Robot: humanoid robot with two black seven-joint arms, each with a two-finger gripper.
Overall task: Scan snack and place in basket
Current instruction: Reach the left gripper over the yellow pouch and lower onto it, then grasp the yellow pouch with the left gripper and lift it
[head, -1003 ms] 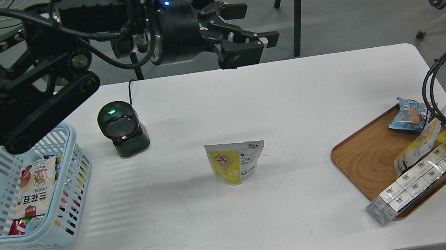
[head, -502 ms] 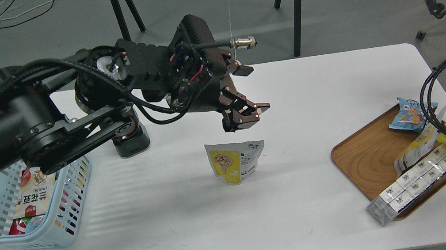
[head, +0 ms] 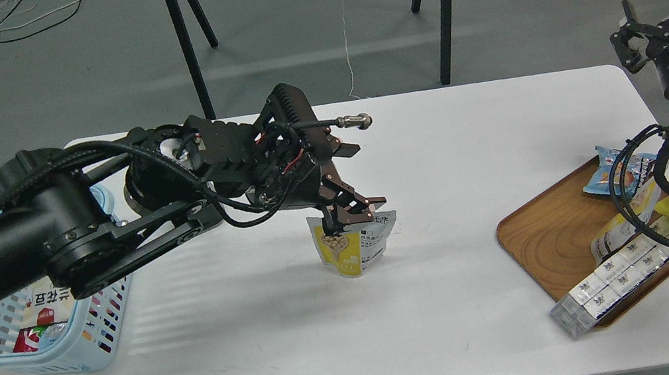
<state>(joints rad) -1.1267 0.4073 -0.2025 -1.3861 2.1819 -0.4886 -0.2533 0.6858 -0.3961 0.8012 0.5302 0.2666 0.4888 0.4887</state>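
**Reaching onto the pouch top, mid-table**

Standing upright near the middle of the white table (head: pixel 436 151), the snack (head: pixel 354 245) shows its yellow face and white text panel toward the near side. That pose leaves its crimped top edge free, which is likely why the left gripper (head: pixel 355 214) comes at it from above and from the left. Its fingers (head: pixel 370 203) sit right at the top seam, spread to about the pouch's width; whether they already pinch the seam I cannot tell, so I read them as apart, not holding.

Basket (head: pixel 99 332) sits at the table's left edge, partly hidden behind the left arm, with other packets inside. No scanner shows; the arm may cover it.

Right gripper (head: pixel 652 33) is raised off the far right edge, fingers apart and empty, clear of the work. Below it a wooden tray (head: pixel 550 234) carries more packets.

Judgement: grasp stage; scan and drop not yet done.
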